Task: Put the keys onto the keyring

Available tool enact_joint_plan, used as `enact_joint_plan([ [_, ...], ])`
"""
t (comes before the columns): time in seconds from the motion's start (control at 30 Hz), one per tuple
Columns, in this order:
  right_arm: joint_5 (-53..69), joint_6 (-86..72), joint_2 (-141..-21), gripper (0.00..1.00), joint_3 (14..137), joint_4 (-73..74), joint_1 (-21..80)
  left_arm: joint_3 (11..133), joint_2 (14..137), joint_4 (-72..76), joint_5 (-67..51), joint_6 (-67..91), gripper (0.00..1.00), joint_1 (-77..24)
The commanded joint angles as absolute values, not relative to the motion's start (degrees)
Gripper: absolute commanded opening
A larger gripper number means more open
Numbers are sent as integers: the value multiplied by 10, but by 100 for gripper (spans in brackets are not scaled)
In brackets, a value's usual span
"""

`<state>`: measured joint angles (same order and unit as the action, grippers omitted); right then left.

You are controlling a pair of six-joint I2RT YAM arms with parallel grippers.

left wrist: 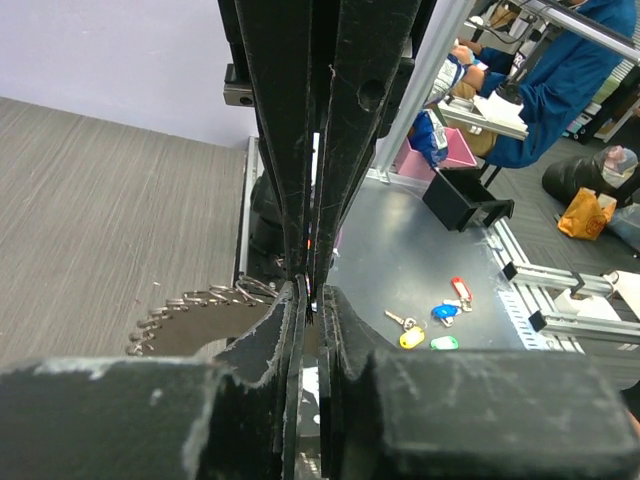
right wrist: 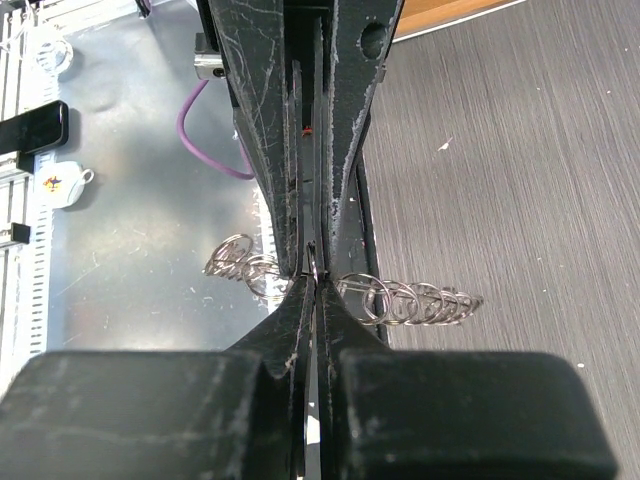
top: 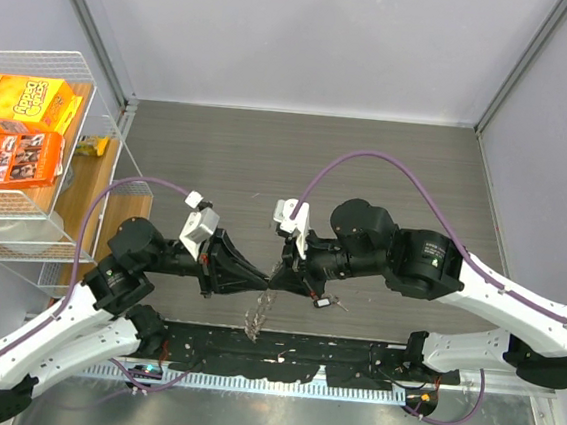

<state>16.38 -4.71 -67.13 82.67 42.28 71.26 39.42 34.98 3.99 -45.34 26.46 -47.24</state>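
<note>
My two grippers meet tip to tip above the table's near middle. The left gripper (top: 265, 283) and the right gripper (top: 279, 280) are both shut on the thin keyring (right wrist: 313, 262). Its many small silvery rings hang below the tips as a chain (top: 256, 316). They fan out like a toothed wheel in the left wrist view (left wrist: 195, 305) and as loops on both sides of the right gripper's tips (right wrist: 412, 300). The left gripper (left wrist: 312, 296) shows a hairline gap. A tiny dark-headed key (top: 327, 301) lies on the table just right of the right fingers.
A white wire basket (top: 93, 104) with orange cereal boxes (top: 20, 132) stands at the far left beside a wooden board (top: 88, 204). A black rail (top: 289, 359) runs along the near edge. Coloured key tags (left wrist: 432, 318) lie on a grey metal plate beyond the table.
</note>
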Motion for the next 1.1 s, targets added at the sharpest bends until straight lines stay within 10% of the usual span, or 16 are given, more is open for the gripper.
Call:
enact_joint_plan([
  [0.0, 169, -40, -660, 6, 860, 381, 715, 418, 358, 40, -467, 256, 9, -473],
  [0.5, 172, -37, -658, 6, 865, 371, 722, 418, 361, 47, -447, 250, 0, -473],
  [1.07, 137, -47, -605, 39, 832, 362, 722, 410, 343, 53, -411, 251, 0, -473],
])
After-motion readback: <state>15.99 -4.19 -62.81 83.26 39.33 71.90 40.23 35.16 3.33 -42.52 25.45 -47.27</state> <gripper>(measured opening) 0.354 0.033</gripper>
